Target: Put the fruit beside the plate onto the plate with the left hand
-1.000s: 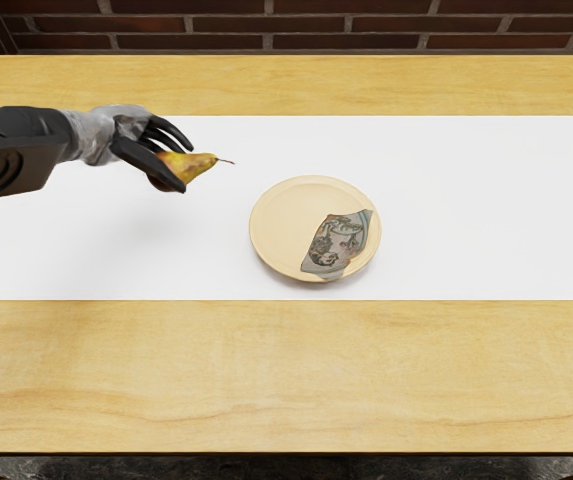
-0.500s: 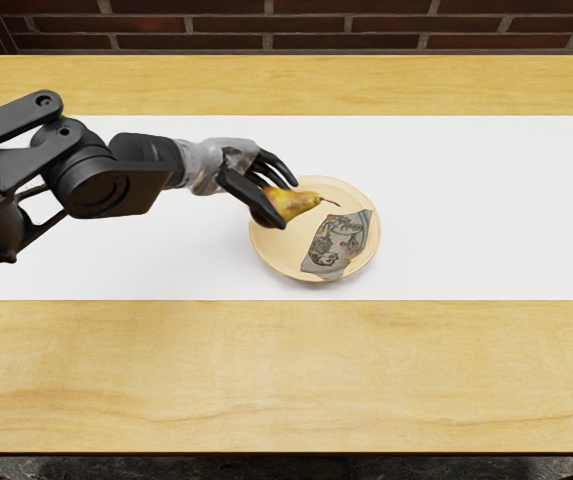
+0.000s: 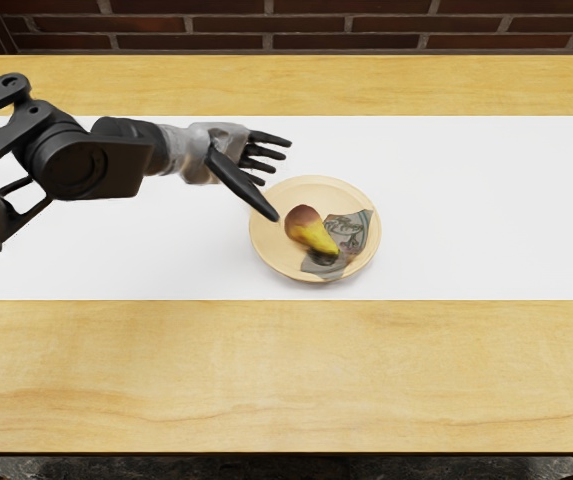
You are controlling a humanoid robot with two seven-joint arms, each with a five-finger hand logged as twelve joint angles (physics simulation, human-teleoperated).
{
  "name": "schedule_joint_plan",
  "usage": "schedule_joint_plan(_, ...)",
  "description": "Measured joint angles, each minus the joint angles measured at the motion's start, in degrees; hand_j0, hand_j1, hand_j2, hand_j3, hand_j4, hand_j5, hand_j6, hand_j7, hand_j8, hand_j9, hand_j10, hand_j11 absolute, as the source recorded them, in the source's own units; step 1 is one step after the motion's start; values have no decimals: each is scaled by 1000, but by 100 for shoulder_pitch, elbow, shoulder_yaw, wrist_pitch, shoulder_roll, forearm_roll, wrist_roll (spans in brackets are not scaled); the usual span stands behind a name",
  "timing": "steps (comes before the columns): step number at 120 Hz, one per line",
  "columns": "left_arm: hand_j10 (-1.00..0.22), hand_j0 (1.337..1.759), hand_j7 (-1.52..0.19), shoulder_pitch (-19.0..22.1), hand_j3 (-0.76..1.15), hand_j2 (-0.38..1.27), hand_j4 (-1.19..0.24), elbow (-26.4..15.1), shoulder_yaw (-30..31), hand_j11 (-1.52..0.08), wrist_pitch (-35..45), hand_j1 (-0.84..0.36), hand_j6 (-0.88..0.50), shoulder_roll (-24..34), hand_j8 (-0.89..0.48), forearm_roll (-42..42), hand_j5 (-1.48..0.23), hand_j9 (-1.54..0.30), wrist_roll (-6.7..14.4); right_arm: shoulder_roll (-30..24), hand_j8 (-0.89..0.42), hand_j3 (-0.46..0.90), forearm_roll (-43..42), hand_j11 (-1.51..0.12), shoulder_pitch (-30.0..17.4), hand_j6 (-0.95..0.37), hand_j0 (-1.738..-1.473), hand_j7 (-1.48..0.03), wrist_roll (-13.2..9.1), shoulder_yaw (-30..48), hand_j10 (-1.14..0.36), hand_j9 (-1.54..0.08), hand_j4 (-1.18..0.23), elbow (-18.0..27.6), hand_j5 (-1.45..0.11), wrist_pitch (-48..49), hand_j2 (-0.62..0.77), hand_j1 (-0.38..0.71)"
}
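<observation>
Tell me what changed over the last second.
The left hand carried the pear rightward from beside the plate to above it, then let go; its fingers are now spread and the pear lies on the plate. The plate stayed put.

The left arm [image 3: 86,160] was built of matte black cylindrical segments, with a round joint housing and slim black linkage bars set behind it. The left hand [image 3: 221,155] was clad in mottled silver-grey at wrist and palm, and slender black fingers [image 3: 266,140] were fitted.
</observation>
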Motion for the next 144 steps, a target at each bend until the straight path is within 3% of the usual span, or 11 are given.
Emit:
schedule_joint_plan(22, -37, 1658, -54, 741, 0, 25, -42, 39, -535, -55, -1777, 307, -34, 544, -28, -1000, -57, -55, 0, 0, 0, 0, 0, 0, 0, 0, -1658, 0, 0, 0, 0, 0, 0, 0, 0, 0, 0, -349)
schedule_joint_plan(40, -17, 1658, -26, 916, 0, 12, -20, 52, -985, -27, -2579, 329, -16, 1123, -13, -1317, -27, -26, 0, 0, 0, 0, 0, 0, 0, 0, -1658, 0, 0, 3, 0, 0, 0, 0, 0, 0, 0, -349)
schedule_joint_plan(79, -3, 1658, -5, 1379, 0, 3, -4, 415, -1244, -5, -2818, 345, -3, 2225, -2, -2064, -6, -5, 0, 0, 0, 0, 0, 0, 0, 0, -1658, 0, 0, 8, 0, 0, 0, 0, 0, 1, 0, -349)
schedule_joint_plan(144, 1, 1658, 0, 1603, 0, 0, 1, 1324, -1261, 0, -2831, 349, 2, 2934, 2, -2388, 0, 0, 0, 0, 0, 0, 0, 0, 0, 0, -1658, 0, 0, 9, 0, 0, 0, 0, 0, 4, 0, -349)
